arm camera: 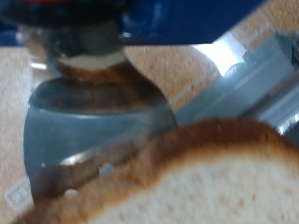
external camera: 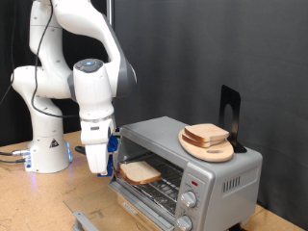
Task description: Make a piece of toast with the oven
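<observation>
One pincer (external camera: 99, 169) just beside the piece of toast (external camera: 141, 172) in the oven (external camera: 192, 164), finger spread impossible to tell.

A black curtain (external camera: 192, 58) hangs behind a light wooden tabletop (external camera: 29, 197) under even indoor light

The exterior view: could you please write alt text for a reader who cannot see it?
A white robot arm holds its tool low at the open front of a silver toaster oven, beside a slice of toast on the rack. On the oven's top, a round wooden board carries more bread.
</observation>
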You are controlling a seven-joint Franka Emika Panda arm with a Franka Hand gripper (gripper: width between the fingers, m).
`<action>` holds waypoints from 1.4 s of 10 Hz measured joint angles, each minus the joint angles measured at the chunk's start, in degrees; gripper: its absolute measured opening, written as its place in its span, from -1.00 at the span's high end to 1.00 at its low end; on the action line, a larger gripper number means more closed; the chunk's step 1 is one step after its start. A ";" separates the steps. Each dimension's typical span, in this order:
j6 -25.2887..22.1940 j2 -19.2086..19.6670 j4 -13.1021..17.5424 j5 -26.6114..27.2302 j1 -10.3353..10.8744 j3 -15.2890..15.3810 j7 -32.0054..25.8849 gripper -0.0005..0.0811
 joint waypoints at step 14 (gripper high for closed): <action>-9.21 -0.88 1.03 -1.93 -4.26 -6.38 -13.33 0.33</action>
